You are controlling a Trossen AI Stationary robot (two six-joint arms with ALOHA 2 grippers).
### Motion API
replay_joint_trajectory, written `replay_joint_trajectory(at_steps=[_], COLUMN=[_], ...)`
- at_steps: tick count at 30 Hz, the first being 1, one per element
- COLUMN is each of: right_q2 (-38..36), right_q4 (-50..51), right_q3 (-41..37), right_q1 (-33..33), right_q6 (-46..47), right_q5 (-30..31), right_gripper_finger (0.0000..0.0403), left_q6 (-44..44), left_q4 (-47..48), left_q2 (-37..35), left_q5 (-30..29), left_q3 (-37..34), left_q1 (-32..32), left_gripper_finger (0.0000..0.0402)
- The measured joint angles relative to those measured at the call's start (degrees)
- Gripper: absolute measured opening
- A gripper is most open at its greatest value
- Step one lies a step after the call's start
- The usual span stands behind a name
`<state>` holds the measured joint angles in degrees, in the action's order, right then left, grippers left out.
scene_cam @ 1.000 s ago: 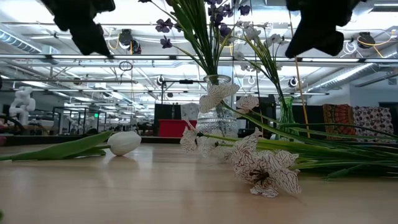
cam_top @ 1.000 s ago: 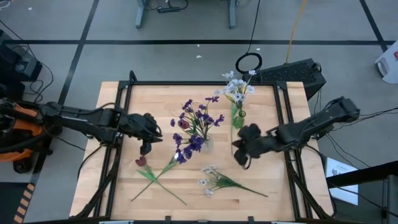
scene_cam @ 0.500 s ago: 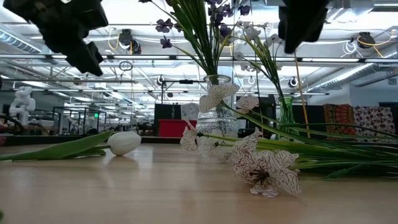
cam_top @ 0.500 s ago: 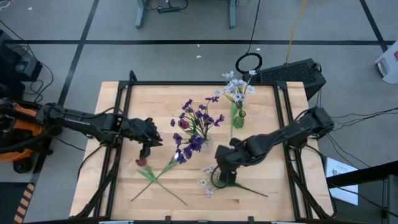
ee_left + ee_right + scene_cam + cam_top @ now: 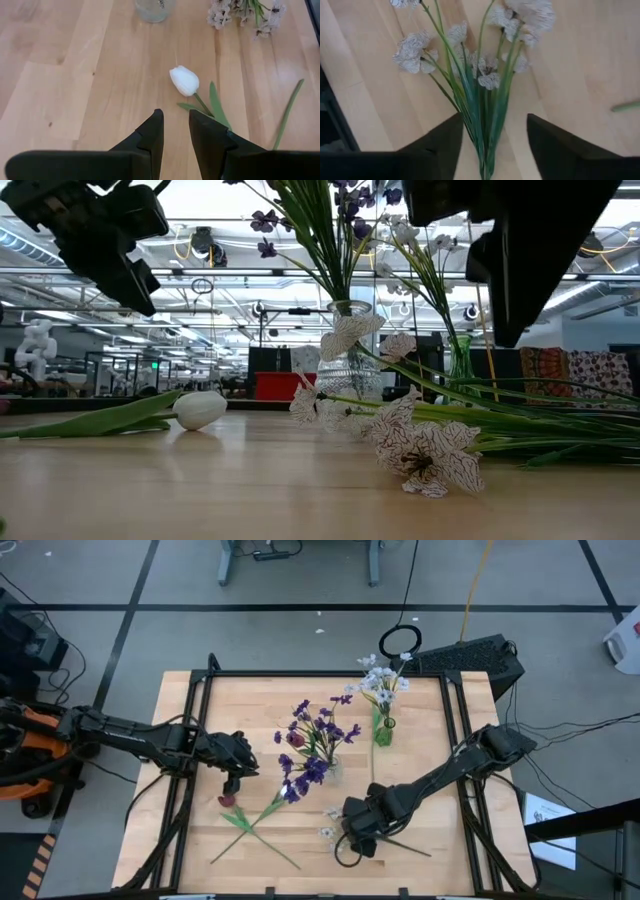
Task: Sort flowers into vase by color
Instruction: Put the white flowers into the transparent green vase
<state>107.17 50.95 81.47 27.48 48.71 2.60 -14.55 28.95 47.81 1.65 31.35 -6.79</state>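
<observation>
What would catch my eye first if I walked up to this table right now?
Probably the clear vase of purple flowers at the middle of the table, with a green vase of pale flowers behind it. Next, the right tool low over a loose pale sprig lying near the front edge, its fingers open on either side of the stems. The left tool hangs above a white tulip lying on the wood.

2 vases (image 5: 330,769) (image 5: 381,730) stand mid-tabletop (image 5: 250,690); tulips (image 5: 245,815) lie front-left, a blossom sprig (image 5: 395,838) front-right.
</observation>
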Motion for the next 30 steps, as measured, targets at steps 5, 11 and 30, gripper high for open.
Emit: replay_joint_trajectory(at_steps=[5,11,30], right_q2=[2.6,6.0,12.7], right_q4=[-1.9,-3.1,-4.6], right_q3=[0.0,0.0,0.3], right_q1=[0.1,0.1,0.4], right_q6=[-2.7,-5.0,-8.6], right_q5=[0.0,-1.3,-4.2], right_gripper_finger=[0.028,0.0324,0.0086], left_q6=[0.0,0.0,-1.5], left_q4=[0.0,0.0,-4.7], left_q2=[0.0,0.0,0.0], left_q5=[0.0,0.0,0.0], left_q3=[0.0,0.0,0.0], left_q1=[0.0,0.0,0.0], left_gripper_finger=[0.0097,0.0097,0.0097])
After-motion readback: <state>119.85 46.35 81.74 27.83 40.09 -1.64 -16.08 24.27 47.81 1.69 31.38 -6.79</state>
